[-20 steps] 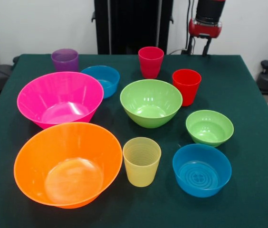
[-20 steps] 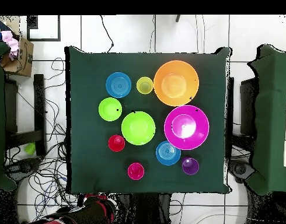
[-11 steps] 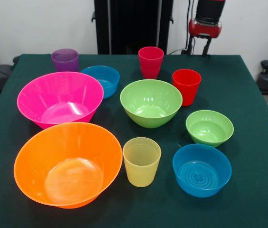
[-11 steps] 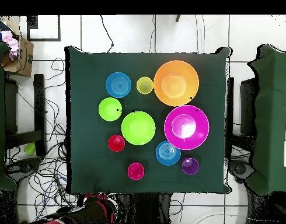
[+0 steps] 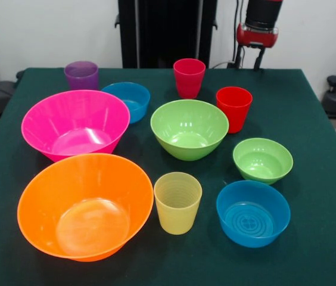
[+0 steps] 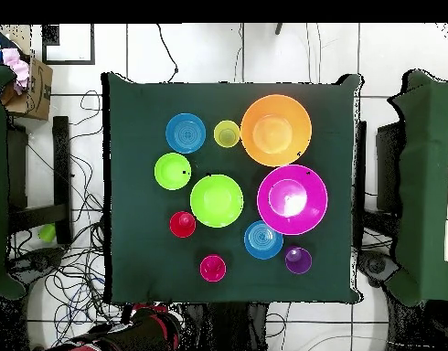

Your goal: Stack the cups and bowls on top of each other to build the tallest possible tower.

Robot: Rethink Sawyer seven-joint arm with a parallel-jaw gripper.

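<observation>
No tower shows; every piece stands apart and upright on the green table [image 5: 311,119]. The cups are purple [image 5: 81,74], pinkish-red [image 5: 189,77], bright red [image 5: 234,108] and ribbed yellow [image 5: 177,202]. The bowls are large orange [image 5: 84,205], hot pink [image 5: 75,124], medium lime green [image 5: 189,128], small lime green [image 5: 263,159] and two blue ones [image 5: 127,100] [image 5: 253,213]. My gripper [image 5: 250,58] hangs at the far table edge, right of centre, away from all pieces, holding nothing. From overhead the arm [image 6: 145,329] sits off the table's bottom edge.
Other green-covered tables flank the table on both sides in the overhead view. Cables [image 6: 72,274] lie across the floor on the left, and a cardboard box [image 6: 26,82] sits at the upper left. A black post [image 5: 165,33] stands behind the table.
</observation>
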